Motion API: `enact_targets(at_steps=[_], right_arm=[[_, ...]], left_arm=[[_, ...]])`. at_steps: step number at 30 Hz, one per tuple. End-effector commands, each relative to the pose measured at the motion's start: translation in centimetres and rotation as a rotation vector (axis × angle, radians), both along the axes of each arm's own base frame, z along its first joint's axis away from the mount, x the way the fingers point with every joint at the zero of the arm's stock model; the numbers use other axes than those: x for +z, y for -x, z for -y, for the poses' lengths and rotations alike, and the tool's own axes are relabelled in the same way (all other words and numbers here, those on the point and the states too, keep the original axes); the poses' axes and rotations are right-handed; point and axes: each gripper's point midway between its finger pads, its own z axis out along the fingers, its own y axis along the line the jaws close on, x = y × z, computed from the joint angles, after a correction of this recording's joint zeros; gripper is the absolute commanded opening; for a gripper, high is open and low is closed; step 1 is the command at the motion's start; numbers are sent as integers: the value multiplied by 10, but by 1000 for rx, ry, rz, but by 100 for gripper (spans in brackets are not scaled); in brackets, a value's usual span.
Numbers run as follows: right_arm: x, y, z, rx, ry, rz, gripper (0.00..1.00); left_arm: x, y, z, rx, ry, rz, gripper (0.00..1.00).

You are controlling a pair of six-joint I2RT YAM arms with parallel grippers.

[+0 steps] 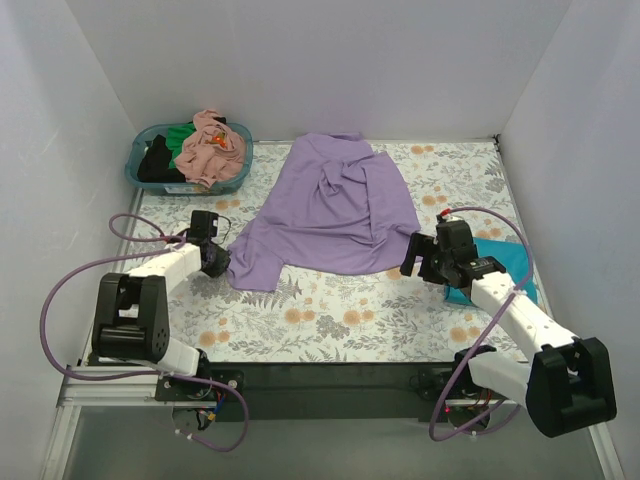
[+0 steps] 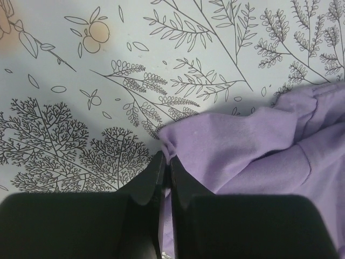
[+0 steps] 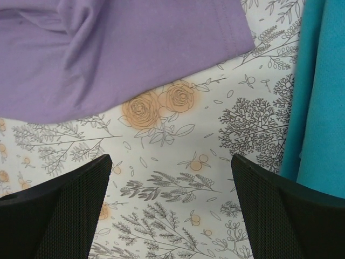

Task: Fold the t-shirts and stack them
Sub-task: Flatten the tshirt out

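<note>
The left pincer [image 2: 167,165] is clenched on the edge of the large soft lavender-purple cloth t-shirt [image 1: 335,205]; the right pincer [image 3: 171,162] is released. Cloth looks light, limp: prob. best to grip hem corners.

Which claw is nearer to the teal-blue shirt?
Right. The right claw hangs open just beside the teal-blue shirt. The left claw is far off on the other side, shut on the lavender shirt at its edge.
</note>
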Motion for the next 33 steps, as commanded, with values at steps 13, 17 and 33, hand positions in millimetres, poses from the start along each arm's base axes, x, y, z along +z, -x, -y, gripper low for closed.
enact_targets(at_steps=[13,17,33], right_arm=[[-19,-89,31,-193,175,-80,85],[-34,-96,24,-177,145,-116,79],[-5,-102,25,-136,140,-13,1]], left_arm=[[11,23,1,-58,-1,40,0],[15,23,2,-61,4,55,0],[115,-7,9,-96,31,349,0]])
